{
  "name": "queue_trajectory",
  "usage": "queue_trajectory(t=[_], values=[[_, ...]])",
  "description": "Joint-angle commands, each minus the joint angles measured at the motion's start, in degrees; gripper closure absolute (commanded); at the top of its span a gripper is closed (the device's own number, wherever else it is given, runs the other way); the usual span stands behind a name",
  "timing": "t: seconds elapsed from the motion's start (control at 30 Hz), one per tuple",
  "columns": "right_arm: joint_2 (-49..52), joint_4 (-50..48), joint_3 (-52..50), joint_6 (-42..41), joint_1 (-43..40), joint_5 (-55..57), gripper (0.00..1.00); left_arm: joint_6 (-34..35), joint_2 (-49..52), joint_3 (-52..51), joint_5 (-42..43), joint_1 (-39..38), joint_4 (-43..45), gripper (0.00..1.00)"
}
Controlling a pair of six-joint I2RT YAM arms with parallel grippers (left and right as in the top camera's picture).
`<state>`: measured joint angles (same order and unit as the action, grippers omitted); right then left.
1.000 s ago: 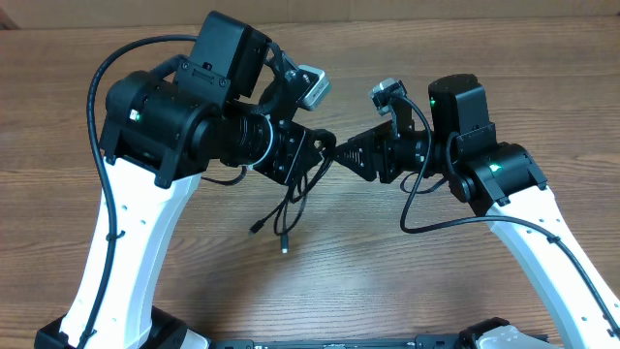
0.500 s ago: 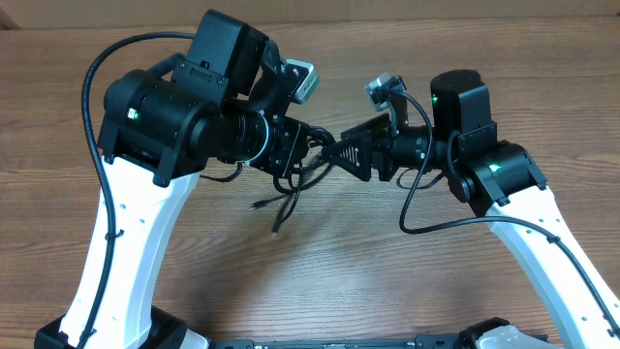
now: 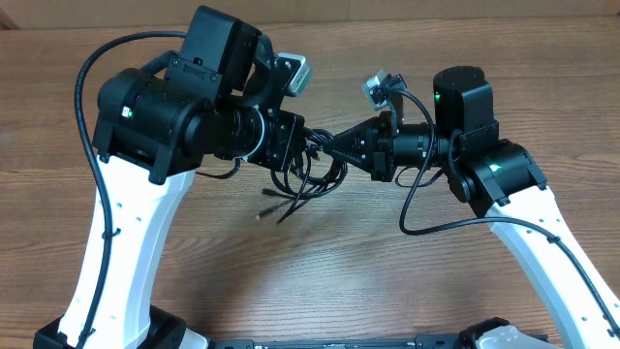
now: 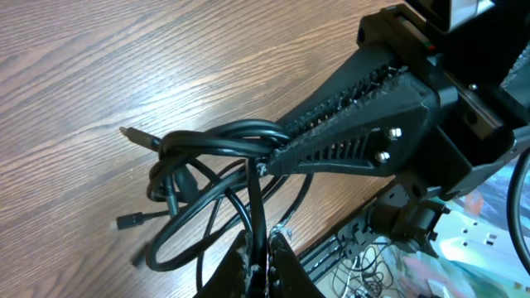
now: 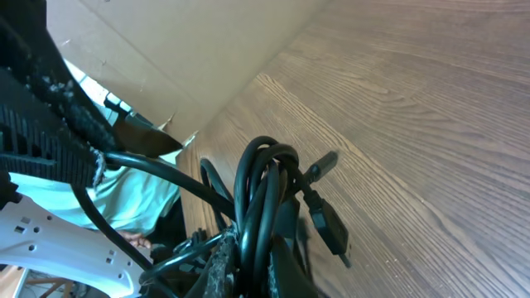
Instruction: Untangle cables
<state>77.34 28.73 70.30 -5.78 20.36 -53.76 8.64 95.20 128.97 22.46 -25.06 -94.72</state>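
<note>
Right now both hands meet over the middle of the bench (image 3: 436, 291), and the cables (image 3: 308, 176) hang between and just below them as one black bunch.

The left hand (image 3: 302, 145) is pressed together on the cables. In my left wrist view a single strand runs straight up out of its fingertips into the bunch. The right hand (image 3: 334, 147) is also pressed together, pinching the cables at the top of the coil. From the left wrist its long ribbed finger (image 4: 348, 124) ends right where several turns cross.

The cables are thin, black and glossy, far thinner than the arms. Most of the length is wound into a loose coil of several turns that lie side by side and bend together at the top. Under the coil the loops spread apart and cross each other, so I cannot follow any single cord from end to end.

A small flat plug (image 4: 128, 222) sticks out at the lower left of the bunch, and the right wrist view shows two more plug ends beside the coil, one stubby and one longer. From overhead, two loose ends trail down and to the left of the hands. I cannot tell whether they touch the wood.
</note>
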Motion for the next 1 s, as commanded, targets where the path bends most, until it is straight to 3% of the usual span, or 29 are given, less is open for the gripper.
queue_trajectory(t=[0.0,0.03,0.1,0.13,0.57,0.73,0.97], values=[[-0.2,-0.4,1.0,0.2,0.3,-1.2,0.96,0.2,-0.5,1.0,1.1,0.8,-0.1,0.89],[-0.2,-0.4,1.0,0.2,0.3,-1.2,0.96,-0.3,-0.5,1.0,1.0,1.0,-0.3,0.75],[-0.2,-0.4,1.0,-0.5,0.3,-0.5,0.96,-1.6,-0.4,1.0,0.2,1.0,-0.8,0.36],[-0.2,-0.4,1.0,-1.0,0.3,-0.3,0.96,-1.9,-0.4,0.9,-0.6,1.0,-1.0,0.26],[-0.2,-1.2,1.0,-3.2,0.3,-3.2,0.96,-2.2,-0.3,0.5,-5.3,1.0,-1.5,0.29],[-0.2,-1.3,1.0,-3.3,0.3,-3.1,0.96,-4.1,-0.3,0.3,-11.0,1.0,-2.1,0.28],[-0.3,-3.6,1.1,-6.8,0.2,-2.9,0.96,-7.0,-0.2,-5.9,-15.2,1.0,0.1,0.30]])
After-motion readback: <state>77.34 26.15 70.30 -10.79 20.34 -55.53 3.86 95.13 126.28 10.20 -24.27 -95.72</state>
